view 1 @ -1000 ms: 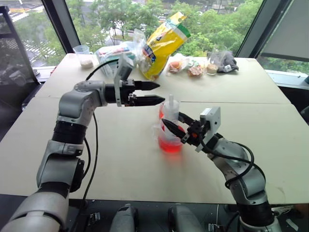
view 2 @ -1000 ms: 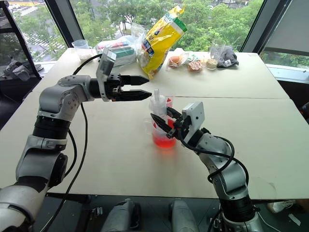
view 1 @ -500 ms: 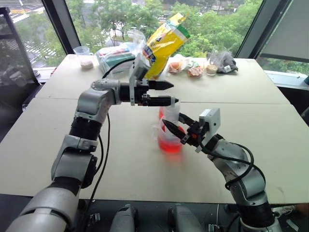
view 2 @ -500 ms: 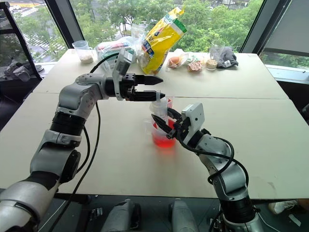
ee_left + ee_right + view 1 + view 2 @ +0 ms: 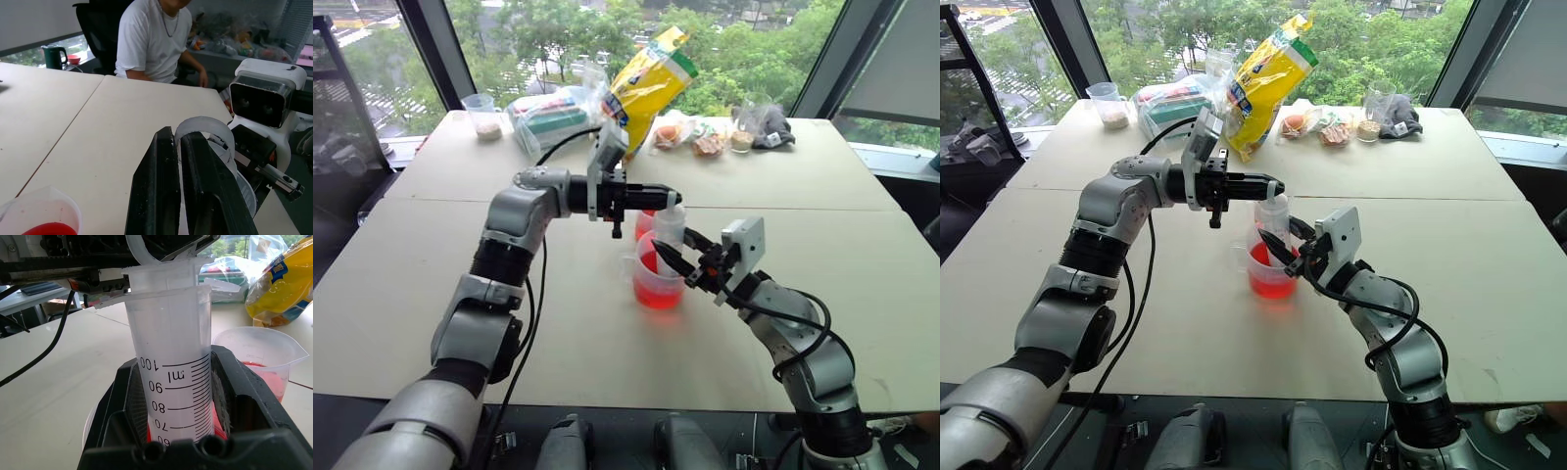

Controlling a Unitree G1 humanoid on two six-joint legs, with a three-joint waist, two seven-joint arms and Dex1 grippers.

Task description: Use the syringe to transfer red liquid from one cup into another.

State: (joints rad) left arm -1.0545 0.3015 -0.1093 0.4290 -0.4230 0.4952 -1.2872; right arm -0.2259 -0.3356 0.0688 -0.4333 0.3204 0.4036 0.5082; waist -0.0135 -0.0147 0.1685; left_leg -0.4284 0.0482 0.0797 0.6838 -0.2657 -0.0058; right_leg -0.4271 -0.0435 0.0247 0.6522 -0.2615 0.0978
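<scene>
Clear plastic, marked in black up to 100 ml, the syringe stands upright between the two black fingers of the right gripper, which are clamped on its barrel. Its lower end dips into the wider handled cup, directly under that gripper and holding red liquid. Just beyond the gripper, on its far side, stands the narrower cup, with some red in it too. Above the right gripper, the left gripper reaches in level from the robot's left, its fingers drawn nearly together and pinched on the white ring at the top of the plunger. Well behind both grippers, at the table's far edge, lie a yellow bag, packets of snacks, and a small cup of beige grains. A person in a white shirt sits at the table past the left gripper
</scene>
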